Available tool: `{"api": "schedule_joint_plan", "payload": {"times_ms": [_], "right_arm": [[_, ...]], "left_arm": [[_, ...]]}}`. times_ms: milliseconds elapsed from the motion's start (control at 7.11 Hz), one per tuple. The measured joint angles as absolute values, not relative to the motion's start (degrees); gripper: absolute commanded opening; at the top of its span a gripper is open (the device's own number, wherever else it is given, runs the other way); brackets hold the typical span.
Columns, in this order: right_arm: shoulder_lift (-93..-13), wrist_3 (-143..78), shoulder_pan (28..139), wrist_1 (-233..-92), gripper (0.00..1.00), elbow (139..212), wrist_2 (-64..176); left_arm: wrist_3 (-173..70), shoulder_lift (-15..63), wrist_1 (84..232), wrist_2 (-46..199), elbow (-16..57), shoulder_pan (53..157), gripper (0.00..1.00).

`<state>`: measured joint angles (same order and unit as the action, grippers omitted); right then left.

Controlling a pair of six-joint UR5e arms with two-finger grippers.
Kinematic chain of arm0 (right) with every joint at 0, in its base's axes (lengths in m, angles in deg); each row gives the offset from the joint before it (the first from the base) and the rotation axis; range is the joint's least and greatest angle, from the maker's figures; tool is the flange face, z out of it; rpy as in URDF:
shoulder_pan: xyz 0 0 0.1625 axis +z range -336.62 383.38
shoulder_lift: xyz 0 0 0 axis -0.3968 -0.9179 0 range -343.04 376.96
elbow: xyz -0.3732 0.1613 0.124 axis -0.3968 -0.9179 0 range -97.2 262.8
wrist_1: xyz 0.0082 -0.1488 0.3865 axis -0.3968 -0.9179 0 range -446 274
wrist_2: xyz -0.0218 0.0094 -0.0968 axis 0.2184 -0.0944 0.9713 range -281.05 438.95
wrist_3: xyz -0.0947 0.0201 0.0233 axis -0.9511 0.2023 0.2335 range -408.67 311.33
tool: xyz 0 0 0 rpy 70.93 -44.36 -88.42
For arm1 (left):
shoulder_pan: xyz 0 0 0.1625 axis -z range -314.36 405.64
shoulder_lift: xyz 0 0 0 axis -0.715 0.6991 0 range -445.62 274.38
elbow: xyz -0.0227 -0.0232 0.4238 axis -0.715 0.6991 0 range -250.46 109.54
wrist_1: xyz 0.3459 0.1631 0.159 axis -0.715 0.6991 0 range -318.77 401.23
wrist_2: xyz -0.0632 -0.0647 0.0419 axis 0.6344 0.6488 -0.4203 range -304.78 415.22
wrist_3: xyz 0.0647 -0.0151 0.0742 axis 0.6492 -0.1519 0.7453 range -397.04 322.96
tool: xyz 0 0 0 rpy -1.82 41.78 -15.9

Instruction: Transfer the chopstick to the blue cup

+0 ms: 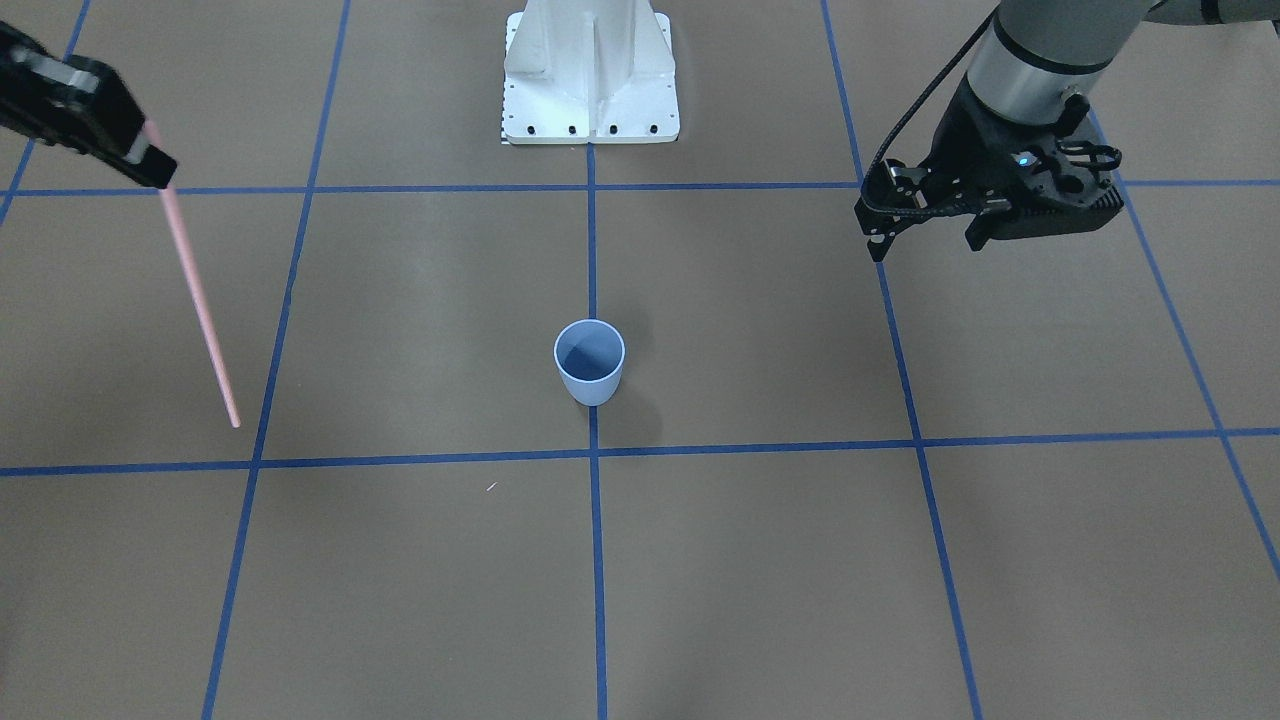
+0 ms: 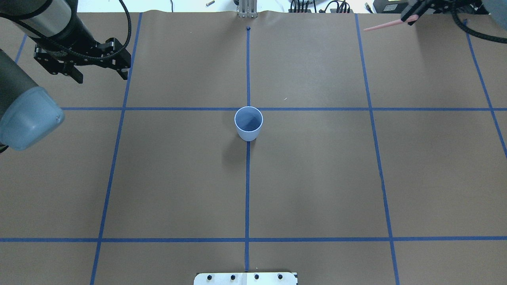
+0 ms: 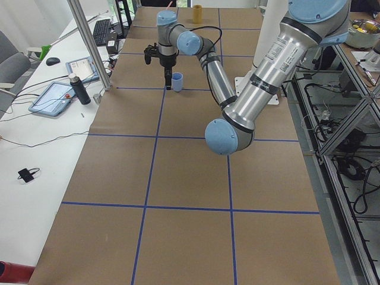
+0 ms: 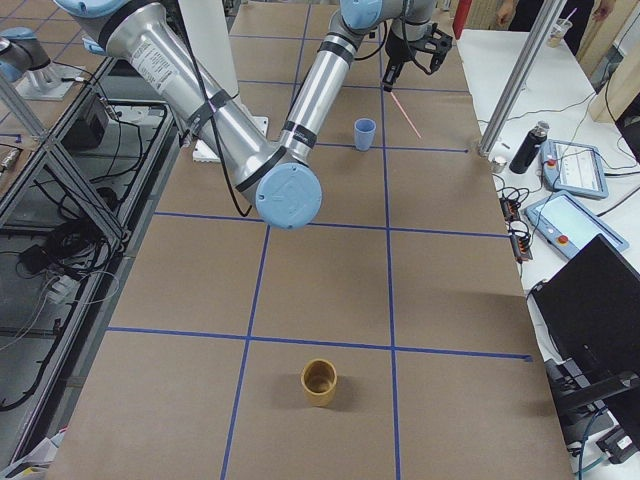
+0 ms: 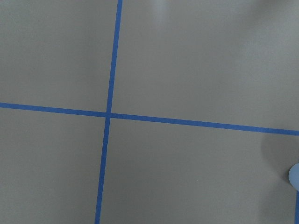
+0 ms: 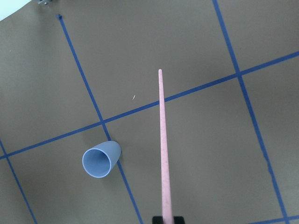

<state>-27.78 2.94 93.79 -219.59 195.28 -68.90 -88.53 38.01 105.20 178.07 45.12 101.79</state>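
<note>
Seen from over the robot's shoulders, the left fingers point(image 2: 122, 69) hang spread wide and empty above the far left of the tabletop point(image 2: 317, 178), well apart from everything the task concerns. At the centre, where two blue tape lines point(image 2: 178, 109) cross, the blue cup point(image 2: 248, 124) stands upright with its mouth open: a small, smooth, handleless tumbler, pale outside and darker within, narrowing slightly toward its base. Nothing is in it. Far to the right, the right fingers point(image 1: 150, 160) are pinched on the thick end of the chopstick point(image 2: 386, 25), a thin, straight, matte salmon-pink stick tapering to a point, which slants away from the grip and looks lifted off the brown, paper-like surface, though whether its tip is quite clear I cannot tell. By my reading, the pick-up is done and the carry toward the cup is in hand. The next move calls for bringing the stick across to the cup, tipping it nearer upright, and centring the point over the narrow mouth before lowering. The cup looks light, so a touch on its rim could topple it.
</note>
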Motion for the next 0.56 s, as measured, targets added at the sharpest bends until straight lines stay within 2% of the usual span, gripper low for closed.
{"api": "schedule_joint_plan", "payload": {"times_ms": [562], "right_arm": [[-23.64, 24.96, 76.73, -207.19, 0.0, 194.65, -65.62]], "left_arm": [[-85.45, 35.08, 105.23, 178.06, 45.11, 103.24, 0.99]]}}
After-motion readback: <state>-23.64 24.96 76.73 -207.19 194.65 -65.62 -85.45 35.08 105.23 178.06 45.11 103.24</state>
